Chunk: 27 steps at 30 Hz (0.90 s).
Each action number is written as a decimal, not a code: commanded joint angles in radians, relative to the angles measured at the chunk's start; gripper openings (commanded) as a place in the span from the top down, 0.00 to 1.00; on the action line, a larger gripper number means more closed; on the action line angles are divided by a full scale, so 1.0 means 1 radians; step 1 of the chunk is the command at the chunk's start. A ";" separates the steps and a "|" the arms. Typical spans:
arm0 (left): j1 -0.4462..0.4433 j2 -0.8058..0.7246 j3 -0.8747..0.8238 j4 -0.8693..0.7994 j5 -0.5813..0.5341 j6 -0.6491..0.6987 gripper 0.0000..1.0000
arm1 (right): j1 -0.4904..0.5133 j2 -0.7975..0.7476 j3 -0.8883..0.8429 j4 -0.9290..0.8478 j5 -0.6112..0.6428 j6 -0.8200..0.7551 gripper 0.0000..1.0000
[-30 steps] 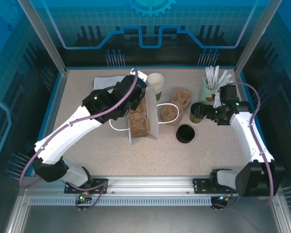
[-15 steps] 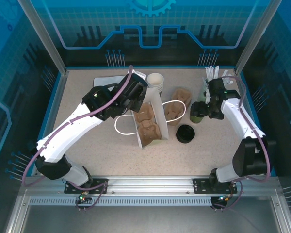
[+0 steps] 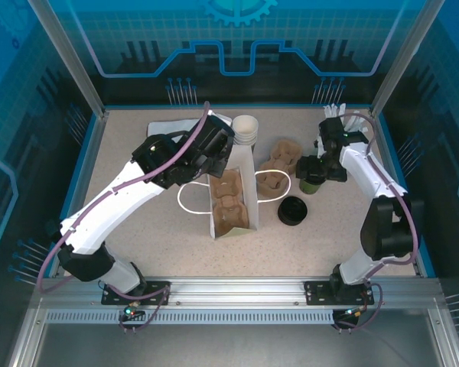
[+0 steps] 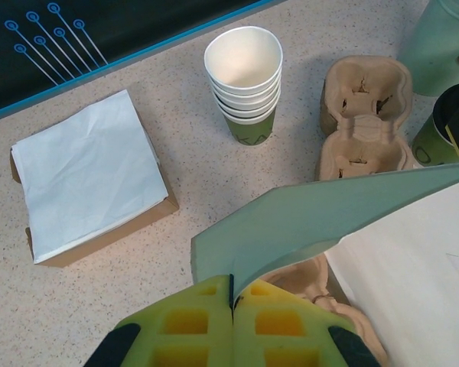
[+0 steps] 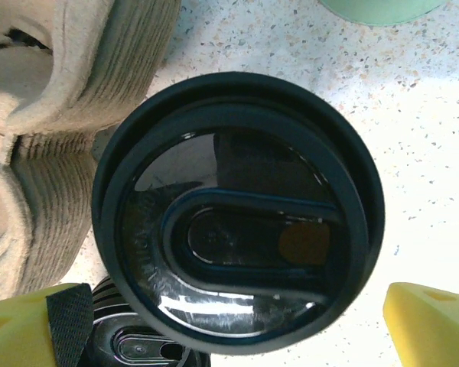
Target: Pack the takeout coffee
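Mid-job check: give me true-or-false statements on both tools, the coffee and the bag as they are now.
The left tool is shut on the edge of the white paper bag. True.
The white-and-green paper coffee cup with the black lid sits inside the bag. False: it stands on the speckled table beside the brown moulded-pulp trays.
The right tool stands open, straddling that lid. True.
The stack of white-and-green paper cups lies on its side. False: it stands upright.
A brown pulp tray sits inside the bag. True.
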<state>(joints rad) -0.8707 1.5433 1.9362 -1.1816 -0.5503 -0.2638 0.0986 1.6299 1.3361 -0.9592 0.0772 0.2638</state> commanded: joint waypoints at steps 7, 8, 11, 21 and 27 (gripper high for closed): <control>-0.003 0.009 0.017 -0.013 0.021 -0.022 1.00 | 0.020 0.080 0.080 -0.053 0.053 -0.039 0.00; -0.003 0.010 0.016 -0.013 0.023 -0.022 1.00 | 0.020 0.086 0.083 -0.048 0.051 -0.044 0.00; -0.002 0.014 0.016 -0.013 0.031 -0.026 1.00 | 0.020 0.106 0.097 -0.038 0.045 -0.055 0.00; 0.001 0.023 0.017 -0.033 0.063 -0.046 1.00 | 0.020 0.196 0.177 -0.076 0.027 -0.077 0.01; 0.005 0.024 0.022 -0.042 0.088 -0.049 1.00 | 0.019 0.197 0.175 -0.106 0.014 -0.076 0.04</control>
<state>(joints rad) -0.8700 1.5612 1.9362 -1.2049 -0.4950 -0.2901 0.1062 1.8236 1.4891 -1.0149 0.1043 0.2001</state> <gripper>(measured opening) 0.047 0.963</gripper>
